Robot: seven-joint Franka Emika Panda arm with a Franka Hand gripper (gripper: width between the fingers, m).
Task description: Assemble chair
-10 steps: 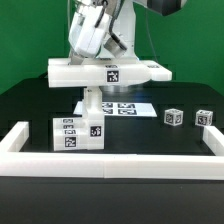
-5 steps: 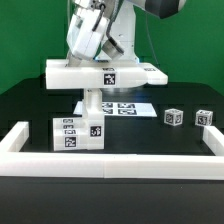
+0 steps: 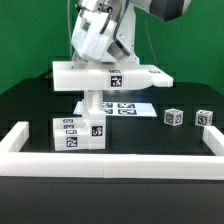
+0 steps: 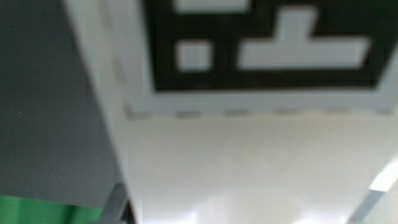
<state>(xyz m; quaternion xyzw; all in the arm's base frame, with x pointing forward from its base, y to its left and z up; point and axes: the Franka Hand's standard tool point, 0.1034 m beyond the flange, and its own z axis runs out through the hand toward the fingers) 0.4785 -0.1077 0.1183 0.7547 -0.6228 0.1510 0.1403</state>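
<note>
Now gripper (image 3: 97,60) clamped narrow on tagged seat panel (image 3: 110,75).

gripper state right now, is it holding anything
Gripper: closed on the matte white flat seat panel with the black-and-white tag; a short white post stands up from the tagged block under that panel.

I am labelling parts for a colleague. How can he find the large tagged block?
Find the white border rail nearest the camera. Just behind it, toward the exterior view's left, sits the block: wider than the two small cubes, bearing several tags.
</note>
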